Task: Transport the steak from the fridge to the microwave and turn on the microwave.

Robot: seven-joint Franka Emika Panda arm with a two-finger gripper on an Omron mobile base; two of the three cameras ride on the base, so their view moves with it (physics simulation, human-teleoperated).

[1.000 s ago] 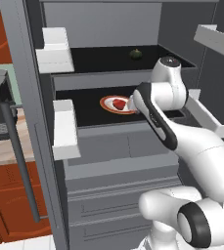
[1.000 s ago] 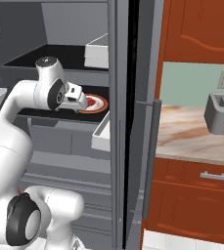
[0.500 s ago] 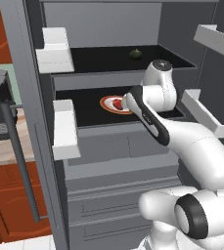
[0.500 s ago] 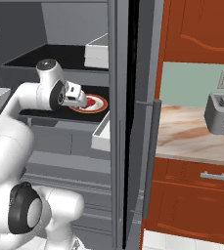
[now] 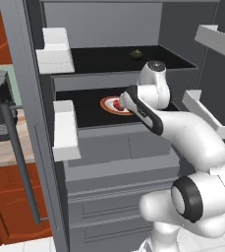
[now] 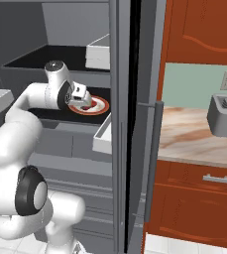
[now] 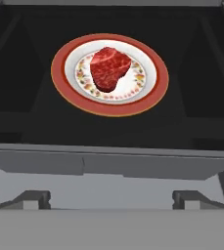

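Gripper (image 7: pixel 111 197), fingers spread wide and empty, hovers at the near edge of the fridge (image 5: pixel 109 162) shelf. Beyond it the steak (image 7: pixel 110 67) sits on a red-rimmed plate (image 7: pixel 64 95), mid-shelf. Closing too shallow could nudge the plate or let the rounded meat slip free.

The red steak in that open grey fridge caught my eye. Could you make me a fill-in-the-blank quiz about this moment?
1. The red oval steak lies on a red-rimmed ____.
2. That dish sits on a black fridge ____.
3. The small dark green round item sits on the shelf ____ the steak's.
4. The pincer has not yet ____ the steak.

Missing words: plate; shelf; above; touched
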